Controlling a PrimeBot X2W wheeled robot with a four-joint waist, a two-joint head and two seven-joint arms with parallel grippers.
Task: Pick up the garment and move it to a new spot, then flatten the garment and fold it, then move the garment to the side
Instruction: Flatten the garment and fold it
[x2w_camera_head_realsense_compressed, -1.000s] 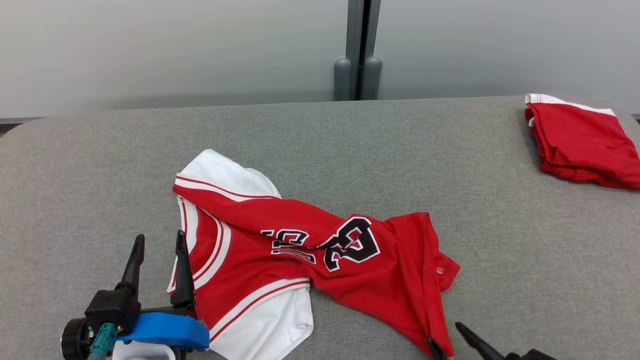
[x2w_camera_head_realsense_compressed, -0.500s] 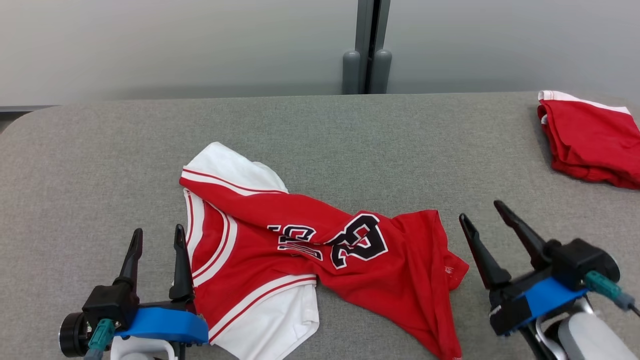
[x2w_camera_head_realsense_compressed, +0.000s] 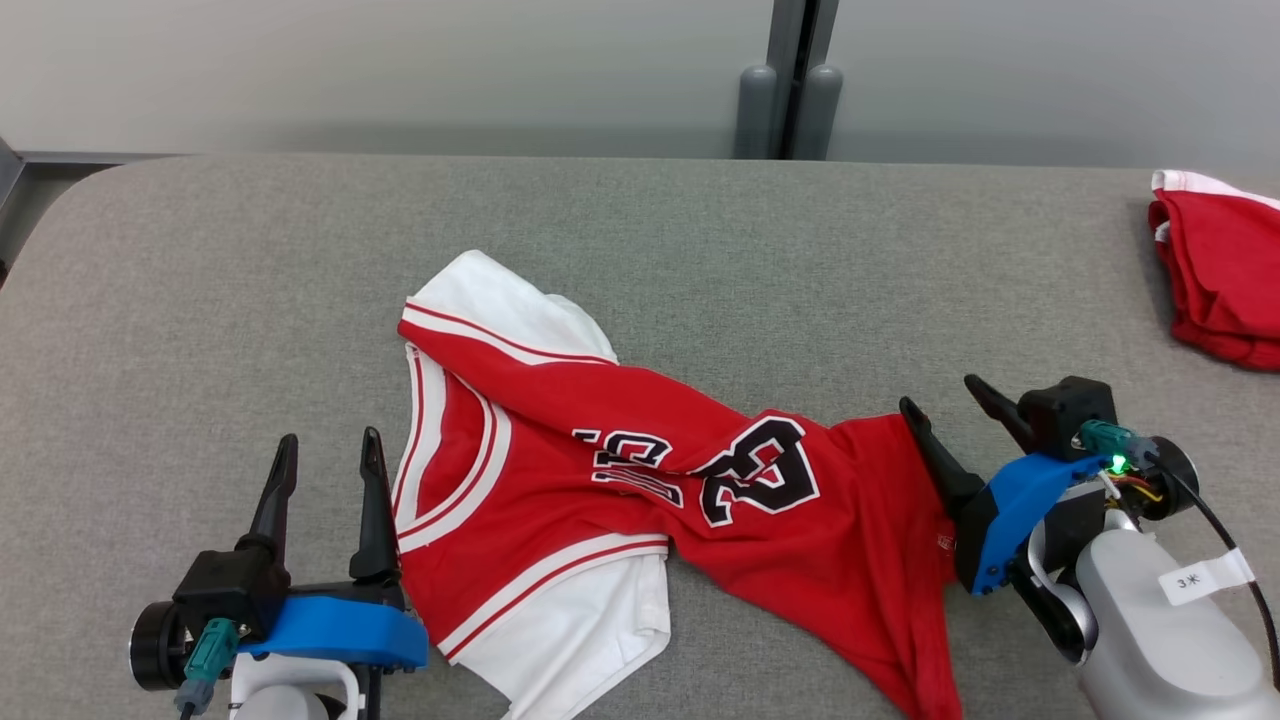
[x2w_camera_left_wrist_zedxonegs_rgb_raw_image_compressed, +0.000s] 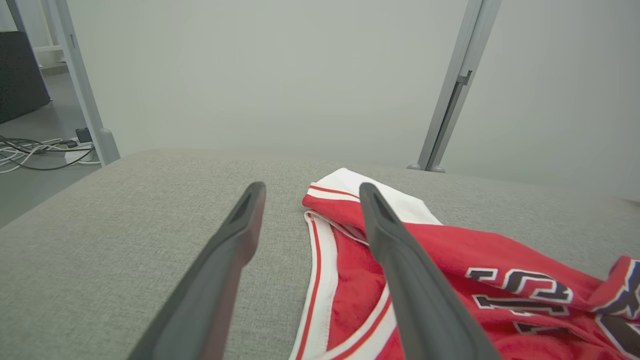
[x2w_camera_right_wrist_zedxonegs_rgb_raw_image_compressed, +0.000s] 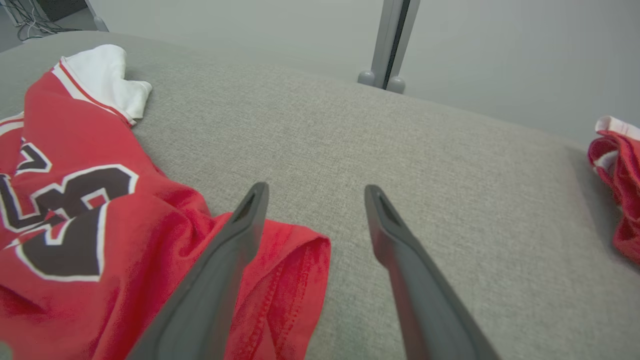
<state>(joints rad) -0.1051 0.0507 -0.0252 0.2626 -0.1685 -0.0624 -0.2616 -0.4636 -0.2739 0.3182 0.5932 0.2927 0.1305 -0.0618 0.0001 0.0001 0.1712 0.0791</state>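
Note:
The garment (x2w_camera_head_realsense_compressed: 600, 480) is a red and white jersey with black numbers, lying crumpled and twisted on the grey table (x2w_camera_head_realsense_compressed: 250, 260). My left gripper (x2w_camera_head_realsense_compressed: 330, 450) stands open just left of the jersey's white-trimmed collar edge, fingers empty; the left wrist view shows the jersey (x2w_camera_left_wrist_zedxonegs_rgb_raw_image_compressed: 450, 260) beside and under the right finger. My right gripper (x2w_camera_head_realsense_compressed: 940, 392) hovers open at the jersey's right hem, holding nothing. In the right wrist view the red hem (x2w_camera_right_wrist_zedxonegs_rgb_raw_image_compressed: 280, 270) lies under the left finger.
A second red garment (x2w_camera_head_realsense_compressed: 1220, 270) with white trim lies bunched at the table's far right edge. A grey post (x2w_camera_head_realsense_compressed: 790, 90) stands behind the table against a pale wall. Cables (x2w_camera_left_wrist_zedxonegs_rgb_raw_image_compressed: 35, 150) lie on the floor beyond the table's left end.
My right arm has come up from the lower edge and now stands at the jersey's right hem, jaws wide. The camera has panned, shifting the scene. The left gripper holds its place.

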